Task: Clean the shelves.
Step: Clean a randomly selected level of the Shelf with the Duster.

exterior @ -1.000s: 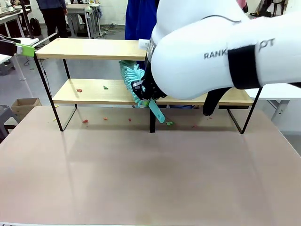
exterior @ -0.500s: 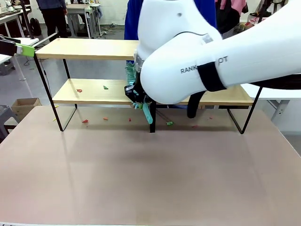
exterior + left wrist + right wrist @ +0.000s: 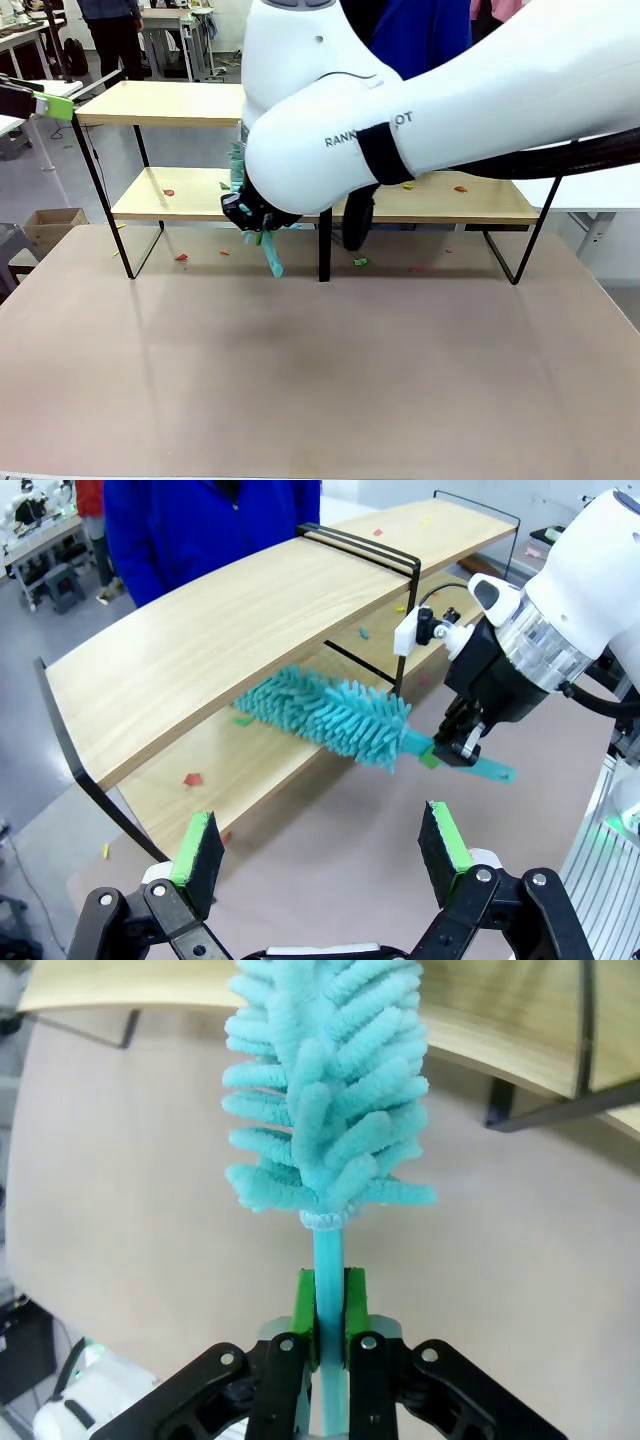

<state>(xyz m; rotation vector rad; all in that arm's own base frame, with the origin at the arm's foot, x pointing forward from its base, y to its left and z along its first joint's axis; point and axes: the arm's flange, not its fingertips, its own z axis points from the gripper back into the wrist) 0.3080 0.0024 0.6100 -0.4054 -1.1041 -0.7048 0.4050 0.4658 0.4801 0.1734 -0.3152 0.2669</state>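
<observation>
My right pincer [image 3: 330,1305] is clamped on the duster [image 3: 325,1090] handle. The head sits between the boards of the shelves [image 3: 220,630] at the table's [image 3: 300,380] far side. Recommendation: press the bristles flat and sweep the scraps [image 3: 168,192] off the edge.

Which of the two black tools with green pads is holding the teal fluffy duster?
The right tool, black with green pads: it is shut on the thin handle of the teal fluffy duster. The left tool stands open and empty.
</observation>
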